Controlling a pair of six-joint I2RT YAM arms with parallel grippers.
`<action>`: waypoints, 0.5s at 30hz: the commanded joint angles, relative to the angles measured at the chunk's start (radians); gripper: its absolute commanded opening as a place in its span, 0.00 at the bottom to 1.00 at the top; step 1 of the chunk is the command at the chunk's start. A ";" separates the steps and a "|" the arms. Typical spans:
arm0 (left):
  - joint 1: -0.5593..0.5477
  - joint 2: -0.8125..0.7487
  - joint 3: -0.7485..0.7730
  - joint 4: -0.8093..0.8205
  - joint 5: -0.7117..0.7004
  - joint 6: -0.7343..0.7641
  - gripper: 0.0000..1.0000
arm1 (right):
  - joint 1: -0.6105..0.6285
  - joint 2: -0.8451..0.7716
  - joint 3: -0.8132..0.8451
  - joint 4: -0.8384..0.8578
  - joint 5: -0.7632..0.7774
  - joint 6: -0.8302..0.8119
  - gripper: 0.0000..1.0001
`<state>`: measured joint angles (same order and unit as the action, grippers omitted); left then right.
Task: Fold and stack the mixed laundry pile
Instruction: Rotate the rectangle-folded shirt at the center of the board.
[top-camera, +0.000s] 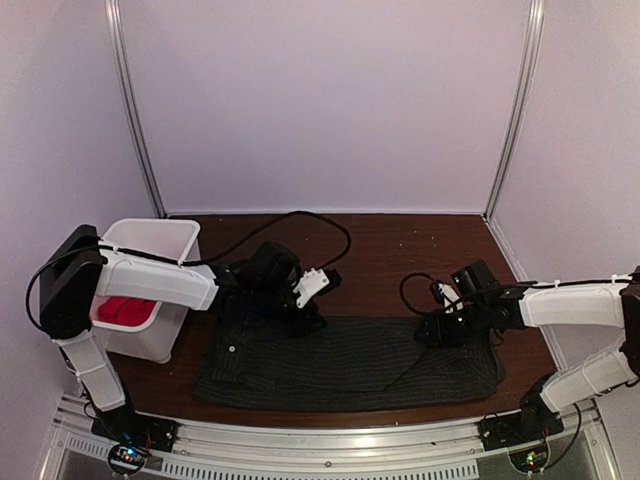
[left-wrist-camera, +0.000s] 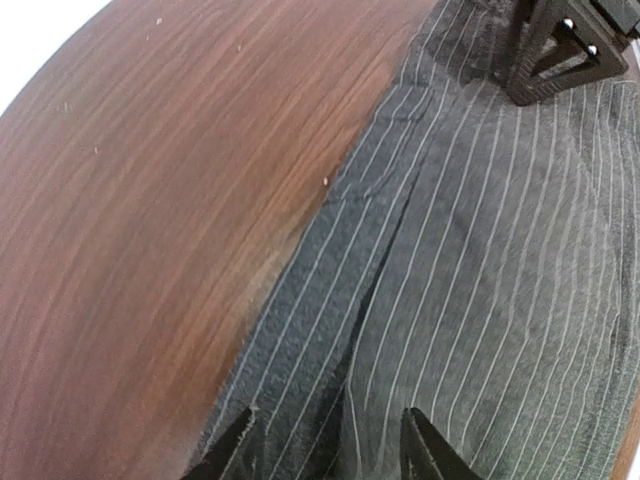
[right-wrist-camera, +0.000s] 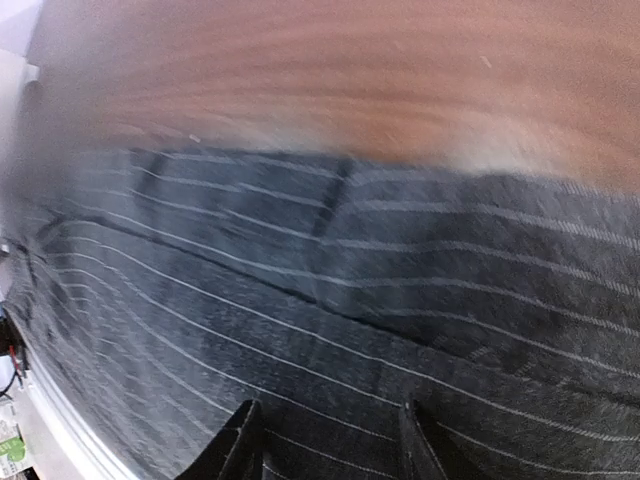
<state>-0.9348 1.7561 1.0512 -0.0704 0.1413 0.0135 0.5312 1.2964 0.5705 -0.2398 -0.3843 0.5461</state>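
Reddish-brown wood grain runs across the table (top-camera: 400, 240), which is closed in by pale lilac walls (top-camera: 320, 100) with slim metal posts (top-camera: 135, 110) in the corners. On the left arm's side stands a white bin (top-camera: 135, 342), and the red T-shirt (top-camera: 125, 310) lies bunched inside it. Just beside the bin, stretching away from it, the shirt (top-camera: 350, 365) is spread flat in a long band: charcoal cloth, thin white pinstripes, a few soft creases and one seam fold. The left gripper (left-wrist-camera: 325, 450) hangs low over the shirt end nearer the bin, fingers parted, nothing between them. The right gripper (right-wrist-camera: 330, 440) hangs over the end farthest from the bin, likewise parted and holding nothing.
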 joint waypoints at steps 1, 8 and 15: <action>0.003 -0.005 -0.036 0.023 -0.032 -0.069 0.47 | -0.048 0.003 -0.077 -0.014 0.106 0.044 0.47; 0.051 -0.026 -0.130 -0.024 -0.126 -0.215 0.47 | -0.101 0.173 0.043 0.032 0.215 -0.012 0.46; 0.094 -0.165 -0.221 -0.007 -0.278 -0.281 0.55 | -0.123 0.601 0.516 -0.008 0.212 -0.254 0.42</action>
<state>-0.8463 1.6924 0.8440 -0.1013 -0.0277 -0.2070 0.4156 1.6833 0.8616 -0.2085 -0.2199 0.4492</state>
